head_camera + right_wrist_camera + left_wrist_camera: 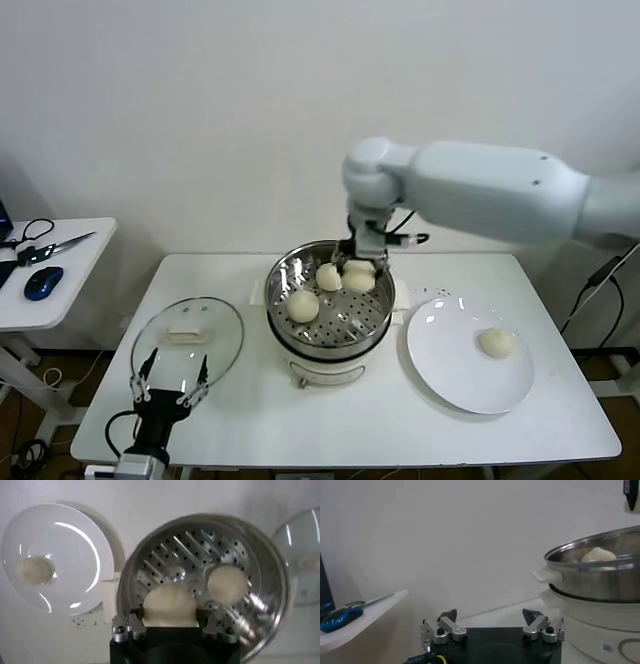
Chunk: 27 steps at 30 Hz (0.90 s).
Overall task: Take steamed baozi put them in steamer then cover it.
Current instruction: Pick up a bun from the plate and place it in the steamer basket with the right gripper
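- Nearest the camera, the left gripper [168, 385] waits at the table's [330, 425] near-left corner, fingers spread, just before the cover [188, 338] lying flat there.
- Right gripper [362, 257] hangs over the steamer's [375, 322] far side, fingers pinching a baozi [170, 606].
- Two more buns, perhaps touching that one, rest on the perforated tray [175, 550].
- One last bun [497, 342] sits on the white plate [450, 360], right.
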### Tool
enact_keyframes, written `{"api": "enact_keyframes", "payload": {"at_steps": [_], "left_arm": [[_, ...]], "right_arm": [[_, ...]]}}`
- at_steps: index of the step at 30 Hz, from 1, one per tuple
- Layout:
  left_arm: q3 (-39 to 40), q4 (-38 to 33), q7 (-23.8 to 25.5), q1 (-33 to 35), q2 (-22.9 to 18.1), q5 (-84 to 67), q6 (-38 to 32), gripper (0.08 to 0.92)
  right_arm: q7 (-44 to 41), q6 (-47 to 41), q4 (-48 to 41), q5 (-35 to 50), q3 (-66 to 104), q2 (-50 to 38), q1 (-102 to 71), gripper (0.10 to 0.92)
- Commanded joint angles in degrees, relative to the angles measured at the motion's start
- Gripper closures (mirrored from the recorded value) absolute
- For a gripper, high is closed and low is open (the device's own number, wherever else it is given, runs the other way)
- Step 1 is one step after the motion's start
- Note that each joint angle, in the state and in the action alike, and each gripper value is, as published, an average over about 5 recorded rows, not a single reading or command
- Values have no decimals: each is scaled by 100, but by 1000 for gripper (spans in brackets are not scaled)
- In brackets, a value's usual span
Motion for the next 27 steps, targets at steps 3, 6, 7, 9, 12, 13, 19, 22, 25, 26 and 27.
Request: {"api": "enact_keyframes", "payload": {"at_steps": [3,6,7,9,12,13,19,22,25,26,27], "left_arm": [[-50,54,13,101,-5,-107,-65,177],[-61,58,16,92,19,-121,-63,177],[-60,66,17,85,25,-123,-62,177],[-52,85,17,64,28,-122,-59,177],[-34,113,19,37,29,-118,-52,177],[-31,118,19,30,31,-116,-49,177],[-18,152,25,7,45,-104,-37,177],[-4,168,24,7,33,-89,-38,177],[-5,176,23,18,28,-80,-46,177],[-8,176,23,23,30,-79,-49,177],[-11,176,23,27,32,-79,-50,177]], "right_arm": [[-3,407,128,-712,-87,576,-751,338],[6,394,194,-694,-88,543,-806,338],[9,388,216,-684,-88,536,-819,338],[22,376,223,-675,-84,534,-854,338],[48,370,172,-684,-55,545,-926,338],[57,370,159,-689,-48,546,-942,338],[132,334,154,-629,-131,542,-886,330],[153,364,114,-696,-93,551,-897,290],[123,427,78,-772,3,513,-877,233],[111,437,78,-777,29,484,-846,217],[102,446,81,-782,55,446,-805,210]]}}
